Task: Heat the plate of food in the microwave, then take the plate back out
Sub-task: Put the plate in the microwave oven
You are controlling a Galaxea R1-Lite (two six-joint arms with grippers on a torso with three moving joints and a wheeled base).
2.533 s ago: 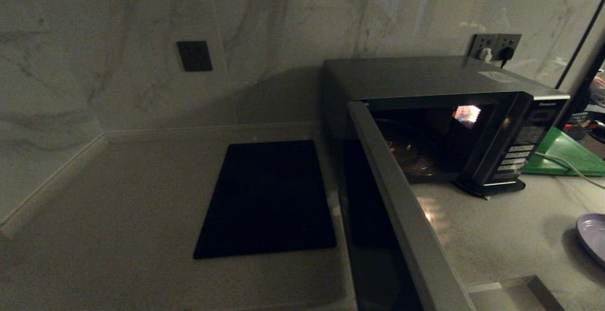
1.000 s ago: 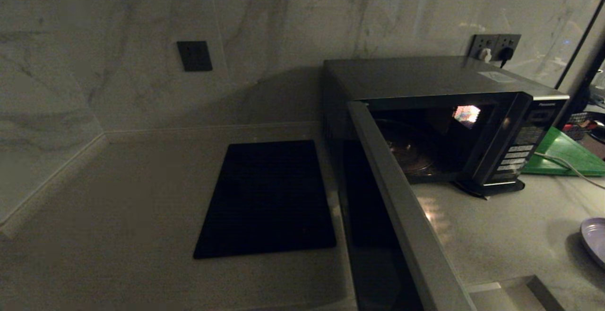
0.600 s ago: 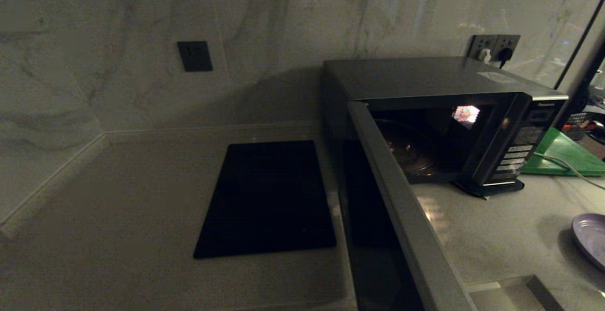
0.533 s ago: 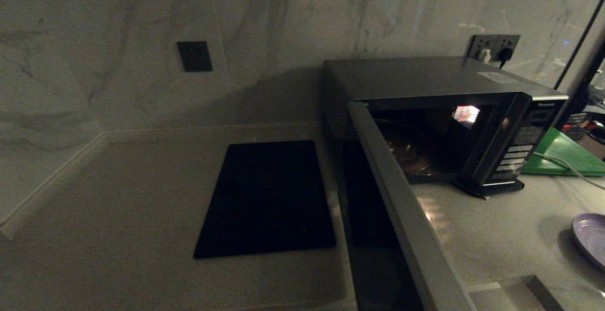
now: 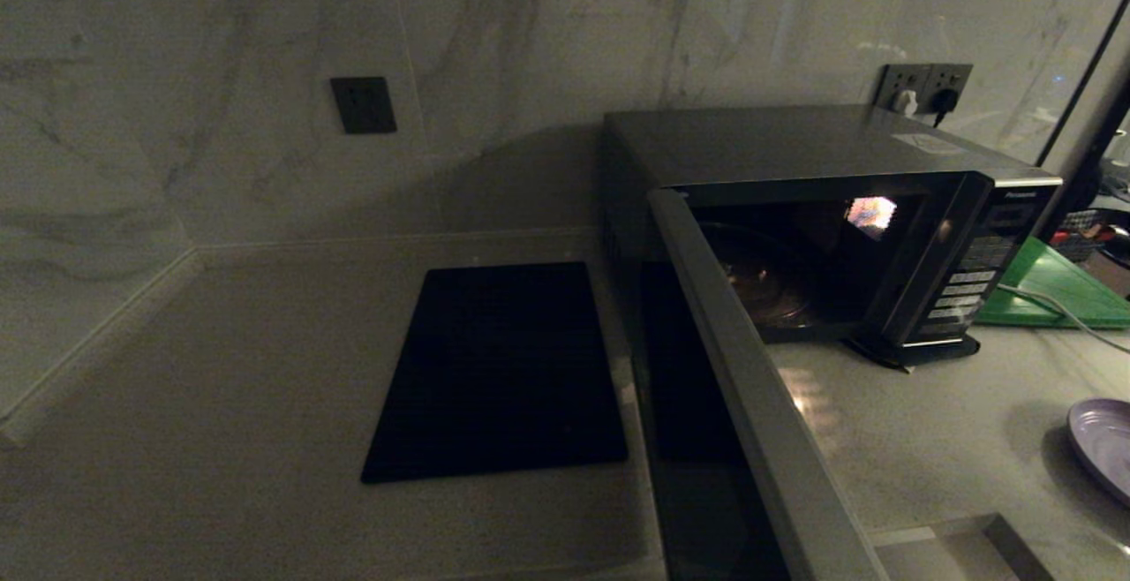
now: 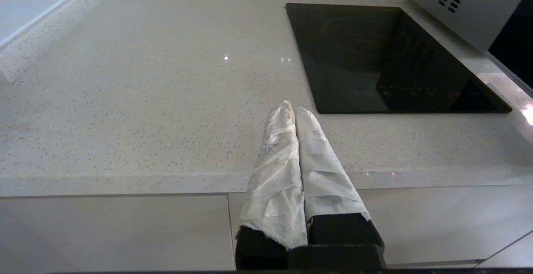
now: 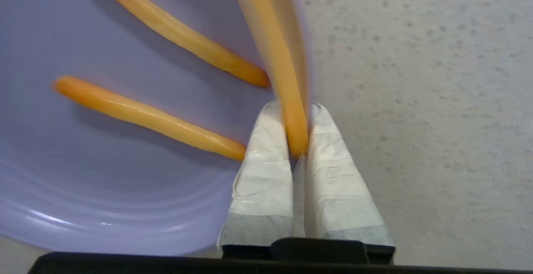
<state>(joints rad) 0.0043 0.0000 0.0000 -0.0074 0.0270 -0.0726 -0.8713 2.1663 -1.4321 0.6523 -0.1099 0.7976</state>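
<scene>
The pale lilac plate of food (image 7: pixel 104 161) carries three orange-tan sticks (image 7: pixel 145 115) and fills much of the right wrist view. My right gripper (image 7: pixel 295 105) is shut on the plate's rim, and one stick (image 7: pixel 287 78) lies along that rim between the fingertips. In the head view only the plate's edge (image 5: pixel 1103 444) shows at the far right of the counter, with the gripper out of frame. The microwave (image 5: pixel 794 144) stands at the back right with its door (image 5: pixel 750 387) swung wide open towards me and a bare glass turntable (image 5: pixel 759 285) inside. My left gripper (image 6: pixel 292 106) is shut on nothing, over the counter's front edge.
A flat black slab (image 5: pixel 499 369) lies on the counter left of the microwave. A green board (image 5: pixel 1055 285) with a pale cable (image 5: pixel 1059 307) across it sits right of the microwave. Wall sockets (image 5: pixel 922 86) are behind it. The open door divides the counter in two.
The plate's edge at the far right drifted slightly right, then back left by a small amount. The microwave door has stayed open.
</scene>
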